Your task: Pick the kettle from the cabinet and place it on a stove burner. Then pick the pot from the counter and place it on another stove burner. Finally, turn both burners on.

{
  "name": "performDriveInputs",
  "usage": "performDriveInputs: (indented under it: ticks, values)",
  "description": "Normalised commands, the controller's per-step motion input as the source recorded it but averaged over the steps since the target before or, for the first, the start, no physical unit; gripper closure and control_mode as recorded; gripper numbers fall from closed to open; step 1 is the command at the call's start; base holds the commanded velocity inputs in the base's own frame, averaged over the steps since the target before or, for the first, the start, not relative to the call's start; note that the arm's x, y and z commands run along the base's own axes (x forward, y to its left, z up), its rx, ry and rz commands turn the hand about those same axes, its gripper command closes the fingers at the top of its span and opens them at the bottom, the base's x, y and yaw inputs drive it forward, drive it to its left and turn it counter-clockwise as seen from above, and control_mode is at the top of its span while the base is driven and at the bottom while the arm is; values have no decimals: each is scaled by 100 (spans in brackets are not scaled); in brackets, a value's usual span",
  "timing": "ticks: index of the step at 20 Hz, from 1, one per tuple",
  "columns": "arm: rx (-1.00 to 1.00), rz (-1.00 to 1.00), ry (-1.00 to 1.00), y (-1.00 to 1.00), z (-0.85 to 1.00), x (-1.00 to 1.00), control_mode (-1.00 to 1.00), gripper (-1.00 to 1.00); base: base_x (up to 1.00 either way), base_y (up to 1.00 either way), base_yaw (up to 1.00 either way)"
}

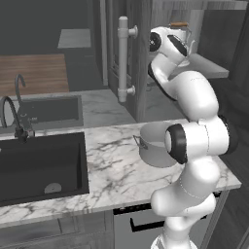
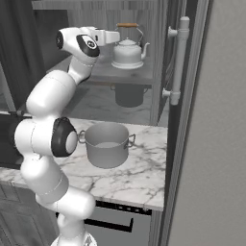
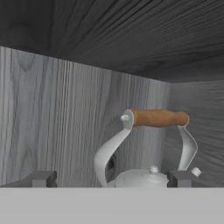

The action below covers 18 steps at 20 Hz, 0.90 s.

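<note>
- Your gripper [image 3: 109, 179] is apart, jaws wide, nothing between them; the two fingertips [image 3: 40, 178] sit at the bottom of the hand view, either side of the kettle's lid.
- Risk, my read: you're aimed low, at lid height, while the wooden grip [image 3: 158, 118] sits higher. Close here and you'd likely pinch the thin handle straps or the lid knob, and the kettle could tip or skid back on the shelf.
- Risk: the cabinet [image 3: 52, 122] side wall is just beside the kettle. Drift sideways and a finger may catch the wall first.
- Risk: pulling out, the open door with its white bar handle [image 2: 178, 60] stands near your path. Swing wide and the kettle may clip it.
- The kettle [image 2: 128, 53]: small, rounded, silvery-white, short spout pointing toward the door side, thin arched handle with a brown wooden piece on top. Upright on the cabinet shelf, just beyond your hand.
- The pot [image 2: 106, 143]: wide, grey, two side handles, upright on the marble counter [image 1: 112, 170] below, well apart from the gripper, untouched.
</note>
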Motion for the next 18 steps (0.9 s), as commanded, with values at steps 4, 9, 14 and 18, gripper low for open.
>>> performDriveInputs:
  ticks: [4,9,14,18]
  values:
    - [0,-3,0,3,0,14,-100,-100,0,0,0]
    - [0,-2,0,1,0,18,-100,-100,0,0,0]
    - [0,-2,0,0,0,16,-100,-100,0,0,0]
    - [0,0,0,0,0,3,-100,-100,0,0,0]
